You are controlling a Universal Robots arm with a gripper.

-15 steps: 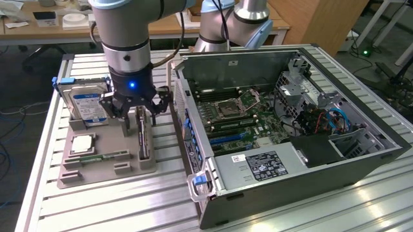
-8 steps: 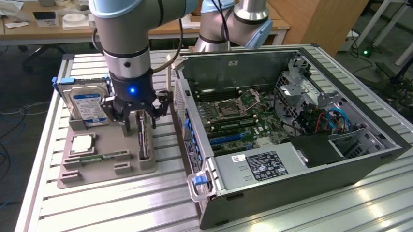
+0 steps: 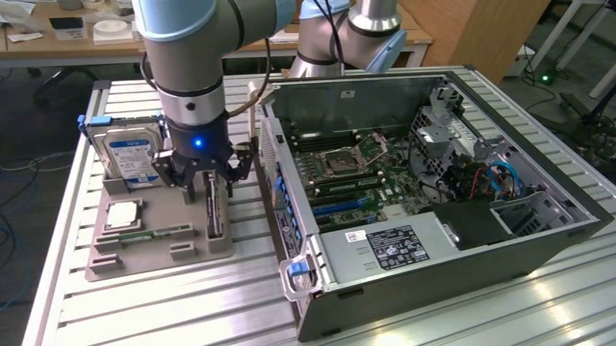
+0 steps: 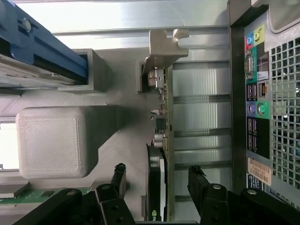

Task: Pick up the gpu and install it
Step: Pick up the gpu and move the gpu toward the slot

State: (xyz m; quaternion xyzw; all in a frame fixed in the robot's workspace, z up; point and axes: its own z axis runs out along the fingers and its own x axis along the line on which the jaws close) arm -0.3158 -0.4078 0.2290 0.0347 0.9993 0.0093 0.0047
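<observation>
One hand (image 3: 212,189) straddles the gpu (image 3: 213,216) beside the case (image 3: 500,261).

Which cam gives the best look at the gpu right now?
Wrist view: the gpu stands edge-on, bracket visible, between the open gripper's fingers, gaps both sides. Exterior view: just a dark sliver upright in the tray, partly hidden by the gripper.

Exterior cam sits high, angled down over the whole tabletop (image 3: 192,310) — wrist cam's way closer, peering past the gripper (image 4: 157,169) at the gpu (image 4: 166,117); both catch the PC case (image 3: 385,101).
</observation>
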